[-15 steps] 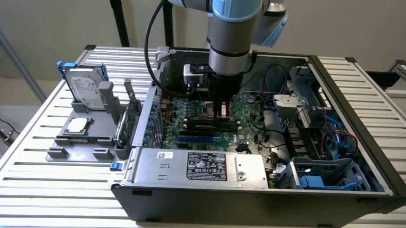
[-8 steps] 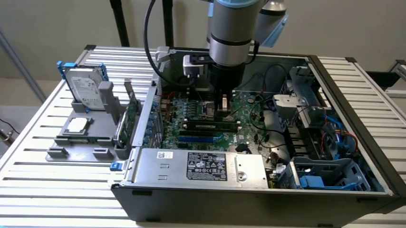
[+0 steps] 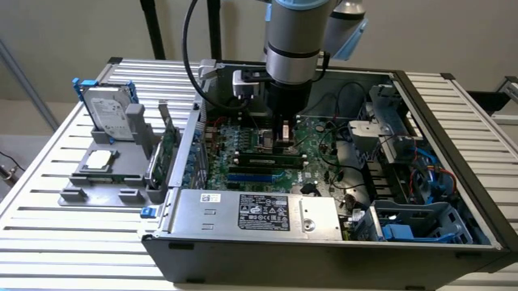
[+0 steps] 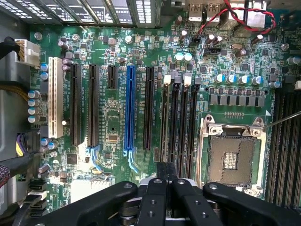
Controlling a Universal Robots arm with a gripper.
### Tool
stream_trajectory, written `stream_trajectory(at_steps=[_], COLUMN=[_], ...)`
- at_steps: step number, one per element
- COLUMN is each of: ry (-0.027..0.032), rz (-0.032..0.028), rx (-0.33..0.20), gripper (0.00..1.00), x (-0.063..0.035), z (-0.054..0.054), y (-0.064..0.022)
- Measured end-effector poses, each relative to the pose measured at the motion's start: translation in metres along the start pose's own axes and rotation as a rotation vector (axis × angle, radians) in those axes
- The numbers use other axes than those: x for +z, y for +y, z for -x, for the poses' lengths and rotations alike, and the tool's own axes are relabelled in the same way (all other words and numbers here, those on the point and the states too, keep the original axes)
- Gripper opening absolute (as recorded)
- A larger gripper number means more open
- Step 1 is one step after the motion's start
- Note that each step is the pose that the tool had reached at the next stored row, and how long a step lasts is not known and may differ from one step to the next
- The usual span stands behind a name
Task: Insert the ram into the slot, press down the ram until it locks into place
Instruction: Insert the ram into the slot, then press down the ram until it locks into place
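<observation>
The ram (image 3: 267, 161), a thin green stick with a pale label, stands on edge in a black slot (image 3: 242, 165) on the motherboard inside the open case. My gripper (image 3: 283, 143) hangs straight down over the stick's right half, its tips just above the stick's top edge; whether they touch it I cannot tell. In the wrist view my gripper (image 4: 167, 170) is shut, its two dark fingertips pressed together with nothing seen between them. They sit over the near end of a bank of parallel black memory slots (image 4: 184, 122) with white end clips.
Beside the slots are the square metal processor socket (image 4: 233, 155) and a blue socket (image 4: 129, 113). Outside the case, a grey fixture (image 3: 105, 176) holds a broad green card (image 3: 166, 151), a hard drive (image 3: 109, 112) and a processor (image 3: 99, 159). A power supply (image 3: 251, 212) fills the case's front left.
</observation>
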State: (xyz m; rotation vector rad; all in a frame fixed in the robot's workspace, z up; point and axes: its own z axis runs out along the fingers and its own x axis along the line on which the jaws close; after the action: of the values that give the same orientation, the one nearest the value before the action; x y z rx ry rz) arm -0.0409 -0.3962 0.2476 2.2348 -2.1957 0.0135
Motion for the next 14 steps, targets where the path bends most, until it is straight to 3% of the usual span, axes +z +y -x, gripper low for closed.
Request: stream_trajectory(at_steps=[14], ry=[0.0], rz=[0.0], rx=[0.0], gripper=[0.11], x=[0.0026], z=[0.0001], y=[0.0027])
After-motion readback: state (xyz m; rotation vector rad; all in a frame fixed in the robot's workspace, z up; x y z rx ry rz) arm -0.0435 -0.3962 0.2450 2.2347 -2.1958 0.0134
